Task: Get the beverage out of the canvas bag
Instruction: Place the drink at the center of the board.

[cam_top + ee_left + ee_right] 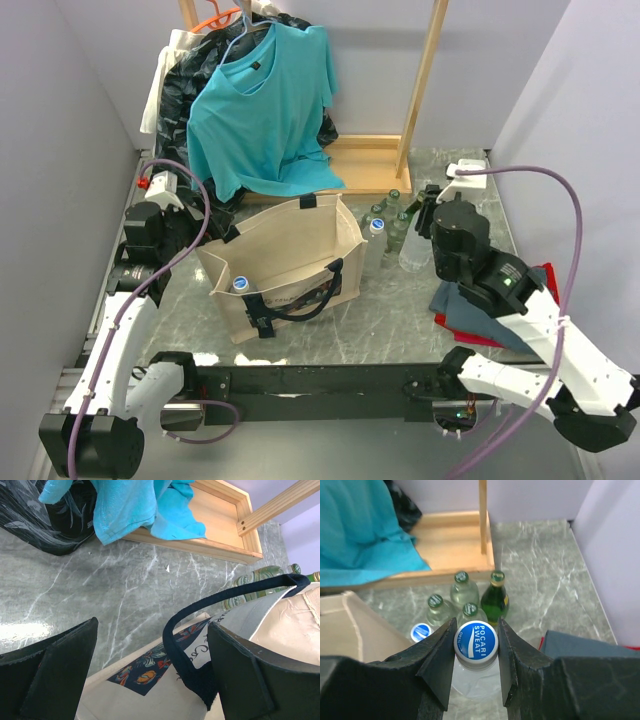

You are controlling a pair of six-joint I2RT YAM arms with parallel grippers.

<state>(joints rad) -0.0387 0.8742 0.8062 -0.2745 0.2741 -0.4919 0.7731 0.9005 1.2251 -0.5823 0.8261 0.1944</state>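
The beige canvas bag (285,262) stands open mid-table, black handles drooping. A blue-capped bottle (240,284) stands inside at its near left corner. My right gripper (424,212) is right of the bag, shut on the blue "Pocari Sweat" cap of a clear plastic bottle (476,640), also seen in the top view (413,250). My left gripper (152,645) is open at the bag's far left corner, above its printed side (145,667). A black strap handle (187,640) lies between the fingers, against the right finger (260,675).
Several glass bottles (461,582) and one dark green bottle (495,600) stand right of the bag, with another blue-capped bottle (422,631). A teal shirt (265,105) hangs on a wooden rack (365,160) beside a black plastic bag (45,525). Folded grey and red cloths (470,315) lie right.
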